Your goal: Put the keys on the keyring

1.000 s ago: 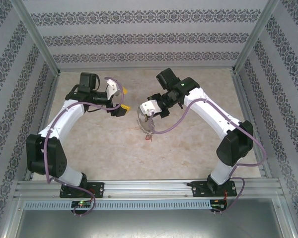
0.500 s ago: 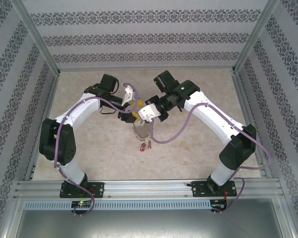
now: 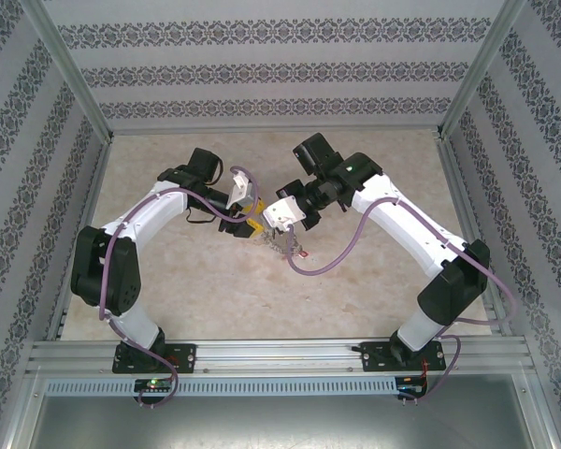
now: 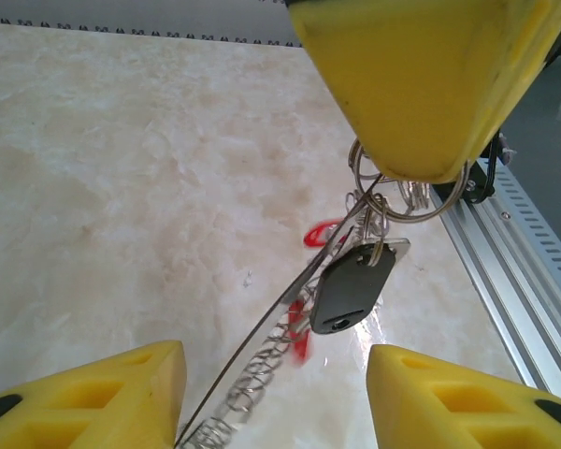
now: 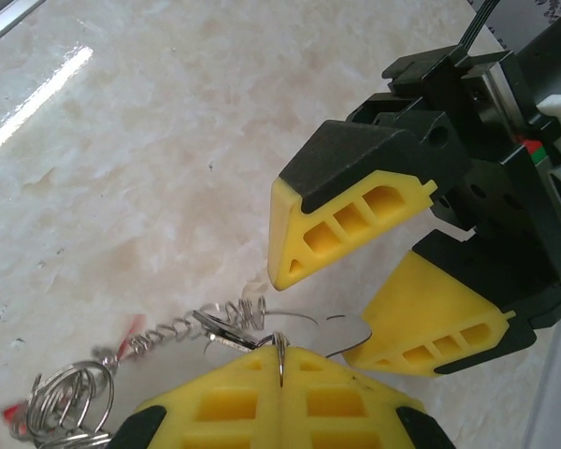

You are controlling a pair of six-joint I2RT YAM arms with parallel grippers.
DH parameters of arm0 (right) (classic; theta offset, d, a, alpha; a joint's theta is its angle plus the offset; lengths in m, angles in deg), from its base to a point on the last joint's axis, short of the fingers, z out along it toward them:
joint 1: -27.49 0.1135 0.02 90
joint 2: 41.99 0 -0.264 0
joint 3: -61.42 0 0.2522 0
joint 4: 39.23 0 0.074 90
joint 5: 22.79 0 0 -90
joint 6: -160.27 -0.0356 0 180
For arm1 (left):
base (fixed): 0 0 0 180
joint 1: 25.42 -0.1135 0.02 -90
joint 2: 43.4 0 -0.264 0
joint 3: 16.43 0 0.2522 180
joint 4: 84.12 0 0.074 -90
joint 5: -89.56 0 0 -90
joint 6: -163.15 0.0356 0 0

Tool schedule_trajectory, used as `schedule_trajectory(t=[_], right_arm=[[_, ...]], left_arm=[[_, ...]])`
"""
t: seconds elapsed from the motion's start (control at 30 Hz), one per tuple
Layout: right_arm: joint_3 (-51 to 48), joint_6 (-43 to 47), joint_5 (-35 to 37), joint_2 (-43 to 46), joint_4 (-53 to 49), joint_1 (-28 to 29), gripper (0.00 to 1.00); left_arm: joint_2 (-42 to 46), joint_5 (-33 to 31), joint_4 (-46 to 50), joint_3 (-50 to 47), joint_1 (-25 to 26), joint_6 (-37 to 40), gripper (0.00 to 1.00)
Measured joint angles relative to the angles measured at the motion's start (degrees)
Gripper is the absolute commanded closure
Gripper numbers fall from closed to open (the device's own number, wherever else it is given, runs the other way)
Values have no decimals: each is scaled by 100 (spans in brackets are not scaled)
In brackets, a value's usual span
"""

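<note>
Right tool (image 5: 280, 374) pinches keyring (image 4: 290, 299) above marbled table (image 3: 196, 285) between patterned walls (image 3: 262, 70).

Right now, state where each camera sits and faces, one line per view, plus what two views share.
Top external: fixed above and behind the bases, looking down on the table; both arms show, left tool and right tool close together mid-table.
Left wrist: on the left arm, looking low across the table; its own open fingers frame the bottom.
Right wrist: on the right arm, looking down; its own fingers, shut on the keyring, sit at the bottom.
Shared: both wrist views show the keyring and the opposite tool.
</note>
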Motion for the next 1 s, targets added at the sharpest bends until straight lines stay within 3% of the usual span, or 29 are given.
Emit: schedule_trajectory(t=[0.5, 0.77, 1.0], right_arm=[[-398, 83, 179, 334, 367, 0, 100], [-490, 83, 190, 398, 518, 0, 100], [-494, 83, 190, 402, 518, 0, 100]], left_arm=[[0, -22, 42, -66, -101, 70, 61], [-140, 107, 66, -74, -107, 72, 78], [-240, 72, 302, -2, -118, 166, 78]])
